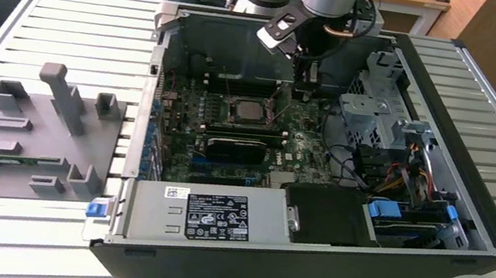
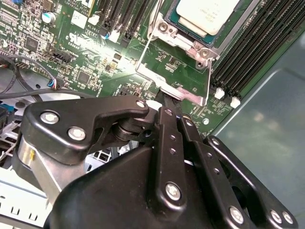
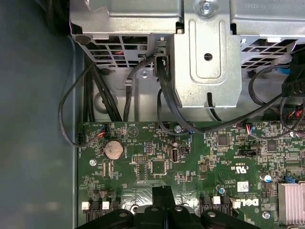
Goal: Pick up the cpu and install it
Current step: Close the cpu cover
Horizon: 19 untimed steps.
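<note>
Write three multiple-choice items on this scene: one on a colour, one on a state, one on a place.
1. The tray is: A grey; B red; C blue.
2. The hand is: A wide open; B half open; C shut.
3. The cpu lies: A on the tray; B in the socket; C in the hand.

Answers: A, it is grey all over; C, its fingers meet in the first wrist view; B, the socket's metal frame surrounds it.

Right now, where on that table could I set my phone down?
Bare table slats beyond the grey fixture tray, and the strip on the exterior view's right of the computer case. Inside the case is crowded with cables.
</note>
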Tool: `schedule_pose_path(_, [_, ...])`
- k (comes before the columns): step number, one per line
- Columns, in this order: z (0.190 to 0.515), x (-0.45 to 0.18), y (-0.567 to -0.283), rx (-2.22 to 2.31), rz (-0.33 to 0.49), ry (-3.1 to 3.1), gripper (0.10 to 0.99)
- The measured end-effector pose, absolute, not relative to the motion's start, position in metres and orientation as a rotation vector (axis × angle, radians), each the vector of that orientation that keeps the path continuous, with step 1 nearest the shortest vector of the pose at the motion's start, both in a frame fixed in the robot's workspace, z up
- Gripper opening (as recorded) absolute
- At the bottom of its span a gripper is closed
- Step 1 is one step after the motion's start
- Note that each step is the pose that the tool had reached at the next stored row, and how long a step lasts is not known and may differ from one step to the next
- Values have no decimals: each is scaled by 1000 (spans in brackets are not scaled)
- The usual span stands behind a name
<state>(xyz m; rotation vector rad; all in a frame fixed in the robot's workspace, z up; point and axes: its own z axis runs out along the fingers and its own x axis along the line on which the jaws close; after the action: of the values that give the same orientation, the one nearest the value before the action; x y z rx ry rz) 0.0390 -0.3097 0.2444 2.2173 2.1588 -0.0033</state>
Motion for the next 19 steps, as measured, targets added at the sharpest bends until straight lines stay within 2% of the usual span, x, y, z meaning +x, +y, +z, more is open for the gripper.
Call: schedule_pose_path(19, [244, 32, -310, 2218, -3, 2159, 106])
